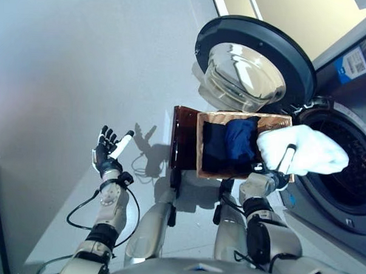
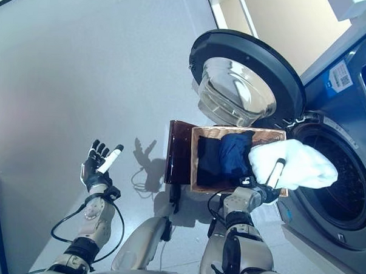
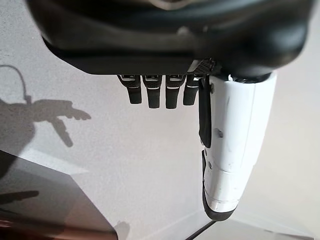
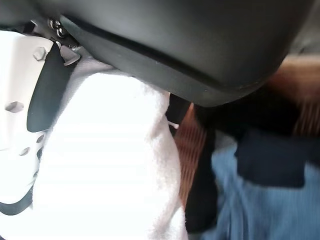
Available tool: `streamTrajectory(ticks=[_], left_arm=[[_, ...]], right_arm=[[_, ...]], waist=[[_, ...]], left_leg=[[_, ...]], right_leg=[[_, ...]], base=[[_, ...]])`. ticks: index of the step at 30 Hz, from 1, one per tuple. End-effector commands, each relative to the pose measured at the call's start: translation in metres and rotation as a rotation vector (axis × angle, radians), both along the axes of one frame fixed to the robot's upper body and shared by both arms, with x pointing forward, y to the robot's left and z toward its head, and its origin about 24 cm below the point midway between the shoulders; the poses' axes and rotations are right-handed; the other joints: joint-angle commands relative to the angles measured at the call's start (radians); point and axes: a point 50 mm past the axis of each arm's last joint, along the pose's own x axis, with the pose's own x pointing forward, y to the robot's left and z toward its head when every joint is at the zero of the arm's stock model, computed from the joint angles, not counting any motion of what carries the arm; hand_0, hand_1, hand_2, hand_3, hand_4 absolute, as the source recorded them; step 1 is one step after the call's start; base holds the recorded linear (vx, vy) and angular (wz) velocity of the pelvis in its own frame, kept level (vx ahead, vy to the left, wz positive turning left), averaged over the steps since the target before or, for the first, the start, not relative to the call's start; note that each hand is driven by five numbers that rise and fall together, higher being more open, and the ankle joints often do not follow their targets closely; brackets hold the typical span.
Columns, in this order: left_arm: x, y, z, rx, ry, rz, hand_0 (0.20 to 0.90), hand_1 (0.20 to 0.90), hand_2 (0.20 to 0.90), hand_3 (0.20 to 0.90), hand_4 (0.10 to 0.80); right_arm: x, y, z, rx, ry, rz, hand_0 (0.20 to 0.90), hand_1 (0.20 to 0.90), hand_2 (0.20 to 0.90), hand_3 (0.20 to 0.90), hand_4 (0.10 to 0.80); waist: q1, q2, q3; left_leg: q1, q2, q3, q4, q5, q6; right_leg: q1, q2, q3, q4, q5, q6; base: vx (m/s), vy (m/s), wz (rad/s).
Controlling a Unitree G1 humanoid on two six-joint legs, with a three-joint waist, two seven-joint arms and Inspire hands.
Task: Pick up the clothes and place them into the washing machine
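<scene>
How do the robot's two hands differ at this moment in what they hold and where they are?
The right hand grips a white cloth over the basket's edge by the washing machine drum; the left hand holds nothing. The right hand's fingers curl round fabric; the left hand's fingers are relaxed above bare floor. Both thumbs bear white covers.

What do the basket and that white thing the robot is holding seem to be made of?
The basket looks like woven wicker, judging by its ribbed brown walls. The white cloth in the right hand looks like soft terry or cotton: matte, plump and folding loosely. Neither is certain.
</scene>
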Motion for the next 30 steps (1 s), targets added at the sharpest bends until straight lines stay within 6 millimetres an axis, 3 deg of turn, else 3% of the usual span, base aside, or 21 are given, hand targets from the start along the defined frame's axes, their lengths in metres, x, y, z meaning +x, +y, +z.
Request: streamTrajectory(ticks=[1, 7, 10, 14, 18, 20, 22, 23, 24, 27, 30], left_arm=[[0.010, 0.018, 0.024, 0.069, -0.139, 0.034, 0.900, 0.900, 0.900, 0.900, 0.800], [0.011, 0.017, 0.022, 0.058, -0.135, 0.017, 0.900, 0.900, 0.900, 0.900, 0.800], [0.007, 0.020, 0.022, 0.049, -0.144, 0.016, 0.900, 0.900, 0.900, 0.900, 0.800], [0.005, 0.028, 0.024, 0.075, -0.150, 0.021, 0.900, 0.900, 0.900, 0.900, 0.800], [0.010, 0.042, 0.040, 0.149, -0.193, 0.036, 0.900, 0.900, 0.900, 0.900, 0.800], [0.012, 0.048, 0.045, 0.172, -0.199, 0.046, 0.900, 0.900, 0.900, 0.900, 0.800], [0.012, 0.050, 0.044, 0.181, -0.187, 0.046, 0.900, 0.900, 0.900, 0.900, 0.800], [0.011, 0.052, 0.043, 0.187, -0.179, 0.050, 0.900, 0.900, 0.900, 0.900, 0.800], [0.011, 0.055, 0.042, 0.188, -0.170, 0.063, 0.900, 0.900, 0.900, 0.900, 0.800], [0.011, 0.058, 0.041, 0.167, -0.168, 0.082, 0.900, 0.900, 0.900, 0.900, 0.800], [0.013, 0.056, 0.042, 0.138, -0.179, 0.103, 0.900, 0.900, 0.900, 0.900, 0.800]], right_arm=[[0.001, -0.032, 0.024, -0.146, -0.048, -0.096, 0.200, 0.200, 0.200, 0.200, 0.300], [0.003, -0.030, 0.021, -0.115, -0.054, -0.094, 0.200, 0.200, 0.200, 0.200, 0.300], [0.009, -0.051, 0.047, -0.183, -0.118, -0.155, 0.200, 0.200, 0.200, 0.200, 0.300], [0.021, -0.094, 0.120, -0.350, -0.227, -0.303, 0.200, 0.200, 0.200, 0.200, 0.300], [0.024, -0.142, 0.233, -0.601, -0.369, -0.414, 0.200, 0.200, 0.200, 0.200, 0.300], [0.018, -0.154, 0.289, -0.732, -0.446, -0.440, 0.200, 0.200, 0.200, 0.200, 0.300], [0.016, -0.156, 0.320, -0.806, -0.473, -0.438, 0.200, 0.200, 0.200, 0.200, 0.300], [0.017, -0.153, 0.332, -0.846, -0.483, -0.421, 0.280, 0.280, 0.280, 0.280, 0.357], [0.016, -0.154, 0.344, -0.897, -0.490, -0.396, 0.900, 0.900, 0.900, 0.900, 0.800], [0.024, -0.149, 0.346, -0.949, -0.482, -0.321, 0.900, 0.900, 0.900, 0.900, 0.800], [0.031, -0.143, 0.326, -0.916, -0.477, -0.285, 0.900, 0.900, 0.900, 0.900, 0.800]], waist=[[0.018, 0.003, -0.048], [0.015, 0.013, -0.039], [0.017, 0.031, -0.031], [0.034, 0.055, -0.023], [0.062, 0.056, -0.008], [0.068, 0.051, 0.002], [0.070, 0.051, 0.001], [0.068, 0.050, 0.003], [0.064, 0.049, 0.003], [0.055, 0.049, 0.008], [0.037, 0.052, 0.020]], left_leg=[[-0.036, -0.039, -0.012, 0.107, -0.156, -0.036], [-0.066, -0.037, -0.003, 0.137, -0.156, -0.034], [-0.073, -0.036, 0.001, 0.137, -0.161, -0.037], [-0.103, -0.025, 0.003, 0.132, -0.147, -0.040], [-0.199, -0.017, -0.022, 0.215, -0.163, -0.035], [-0.256, -0.012, -0.022, 0.288, -0.184, -0.034], [-0.291, -0.008, -0.022, 0.347, -0.207, -0.032], [-0.303, -0.005, -0.020, 0.378, -0.220, -0.032], [-0.309, -0.002, -0.016, 0.400, -0.232, -0.033], [-0.318, 0.004, -0.005, 0.461, -0.267, -0.034], [-0.328, 0.002, 0.009, 0.547, -0.315, -0.035]], right_leg=[[0.066, -0.005, 0.007, 0.026, -0.077, -0.008], [0.022, 0.000, 0.024, 0.067, -0.086, -0.020], [0.009, 0.001, 0.029, 0.076, -0.097, -0.020], [-0.033, 0.011, 0.031, 0.076, -0.095, -0.025], [-0.139, 0.033, 0.045, 0.174, -0.122, -0.045], [-0.194, 0.039, 0.047, 0.235, -0.145, -0.057], [-0.227, 0.044, 0.052, 0.289, -0.167, -0.065], [-0.241, 0.049, 0.056, 0.318, -0.178, -0.069], [-0.249, 0.053, 0.058, 0.338, -0.190, -0.073], [-0.264, 0.061, 0.070, 0.398, -0.223, -0.083], [-0.280, 0.068, 0.077, 0.467, -0.259, -0.090]], base=[[-0.017, 0.018, -0.05], [-0.036, 0.006, -0.08], [-0.006, -0.013, -0.09], [-0.034, -0.041, -0.10], [-0.076, -0.107, -0.02], [-0.078, -0.112, -0.09], [-0.032, -0.073, -0.07], [-0.003, -0.063, -0.11], [0.001, -0.048, -0.09], [0.013, -0.034, -0.08], [0.044, -0.020, -0.05]])
